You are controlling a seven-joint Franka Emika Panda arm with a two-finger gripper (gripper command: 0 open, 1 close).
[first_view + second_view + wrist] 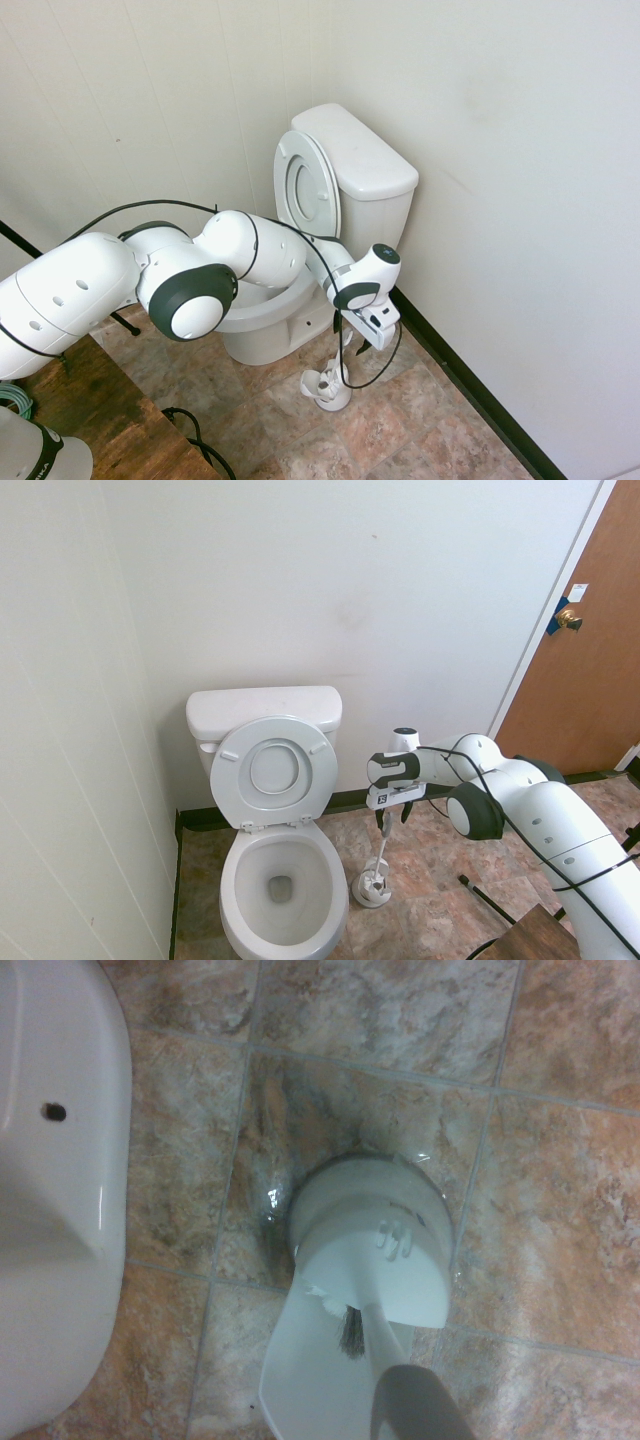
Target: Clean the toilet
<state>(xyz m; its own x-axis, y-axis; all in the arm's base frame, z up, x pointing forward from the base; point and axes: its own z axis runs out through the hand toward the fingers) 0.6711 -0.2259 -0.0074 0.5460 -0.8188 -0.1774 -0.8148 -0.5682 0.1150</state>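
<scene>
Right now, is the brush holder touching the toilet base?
Apart. The wrist view shows bare floor tile between the brush holder and the toilet base; the second exterior view shows that gap too.

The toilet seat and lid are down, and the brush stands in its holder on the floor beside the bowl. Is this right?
Not quite. The toilet has its seat and lid raised against the tank, as the second exterior view shows. The rest holds: the brush stands in its holder on the floor beside the bowl.
</scene>
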